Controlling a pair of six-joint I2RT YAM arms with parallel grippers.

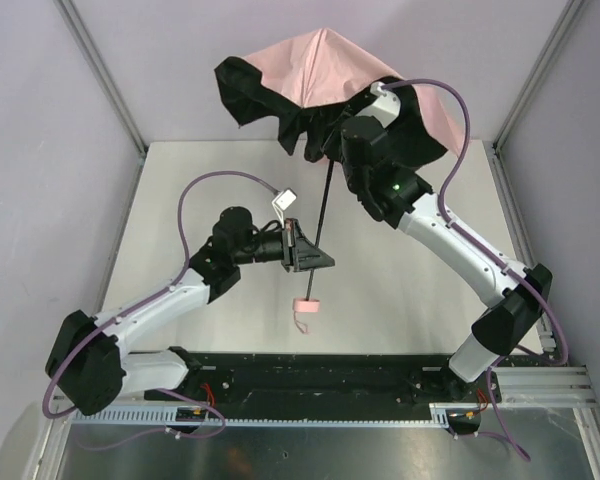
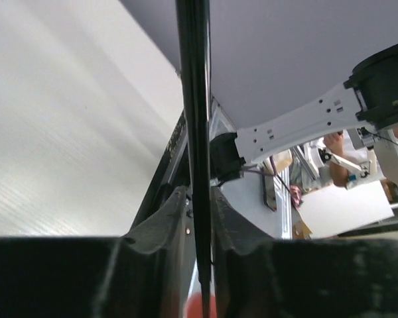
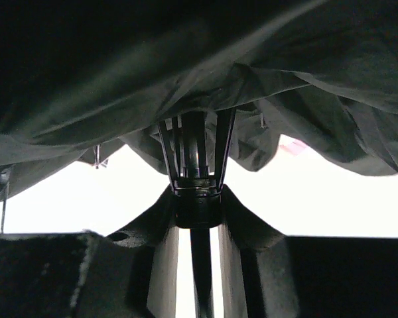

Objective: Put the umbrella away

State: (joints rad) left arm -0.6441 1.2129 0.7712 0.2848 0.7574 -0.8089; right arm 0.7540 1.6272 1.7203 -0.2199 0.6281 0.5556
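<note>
A pale pink umbrella (image 1: 325, 90) is held clear above the table (image 1: 180, 200), half collapsed. Its canopy (image 1: 310, 70) is bunched over the table's far edge, with the black underside turned out on both sides. The thin black shaft (image 1: 323, 205) is slanted from the canopy down over the middle of the table. The pink handle (image 1: 307, 303) is seen at its lower end, over the near half of the table. A thin pink strap (image 1: 304, 320) is seen hanging just under the handle, and whether it touches the table cannot be told.

Over the table's middle, the shaft sits loosely low down between the left claw's fingers. In the left wrist view the shaft (image 2: 194, 132) is seen running straight between the fingers (image 2: 162, 225). The left claw (image 2: 200, 218) is drawn in almost fully, with little more than the rod's width left between its jaws.

Over the far part of the table, the right claw (image 1: 330, 155) is tucked up under the folds of the canopy. In the right wrist view the right claw (image 3: 198, 212) is closed on the black collar (image 3: 198, 199) where the ribs (image 3: 176, 152) gather. The dark cloth (image 3: 186, 79) is draped just above the collar.

A purple cable (image 1: 460, 110) is looped high over the table's far right corner.
</note>
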